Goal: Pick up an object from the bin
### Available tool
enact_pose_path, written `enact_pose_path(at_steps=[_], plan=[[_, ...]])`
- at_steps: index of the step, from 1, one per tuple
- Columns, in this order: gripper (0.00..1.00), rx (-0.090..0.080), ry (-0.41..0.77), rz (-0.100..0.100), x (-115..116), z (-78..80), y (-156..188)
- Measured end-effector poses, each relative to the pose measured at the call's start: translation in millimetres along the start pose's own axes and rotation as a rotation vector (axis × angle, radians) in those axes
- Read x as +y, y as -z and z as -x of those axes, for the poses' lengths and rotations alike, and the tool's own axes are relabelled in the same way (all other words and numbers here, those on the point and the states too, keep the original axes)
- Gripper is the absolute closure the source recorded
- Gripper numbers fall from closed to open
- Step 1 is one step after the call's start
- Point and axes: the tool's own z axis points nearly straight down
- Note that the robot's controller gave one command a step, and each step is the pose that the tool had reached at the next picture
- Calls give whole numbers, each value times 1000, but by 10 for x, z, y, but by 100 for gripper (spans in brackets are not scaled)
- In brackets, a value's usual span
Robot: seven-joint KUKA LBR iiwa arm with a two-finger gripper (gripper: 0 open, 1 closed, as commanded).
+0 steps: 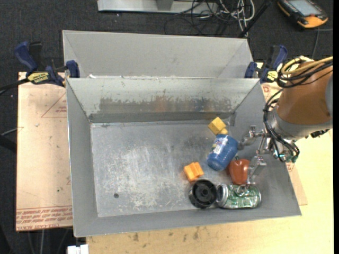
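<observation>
Apparently the approach step is in hand: the gripper (pixel 256 160) hangs low at the right front of the bin (pixel 132 163), just beside a small red-orange rounded thing (pixel 239 170) lying between a blue bottle (pixel 222 152) and a crushed green-and-silver can (pixel 239 197). Whether the tool is spread or pressed together I cannot tell. Next, I judge, it must centre on that red thing and close on it alone, without nudging either neighbour.

You have six loose things in the grey bin (pixel 132 157): one yellow block (pixel 217 125), one orange block (pixel 193 171), one blue bottle (pixel 221 152), one red-orange rounded thing (pixel 239 171), one black round disc (pixel 203 193), one crushed green-and-silver can (pixel 239 197).
</observation>
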Motion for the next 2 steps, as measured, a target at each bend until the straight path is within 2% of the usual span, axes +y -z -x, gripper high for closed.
enact_pose_path(at_steps=[1, 2], plan=[[0, -7, 3, -1, 6, 19, 37], [100, -12, 285, -9, 109, 437, -502]])
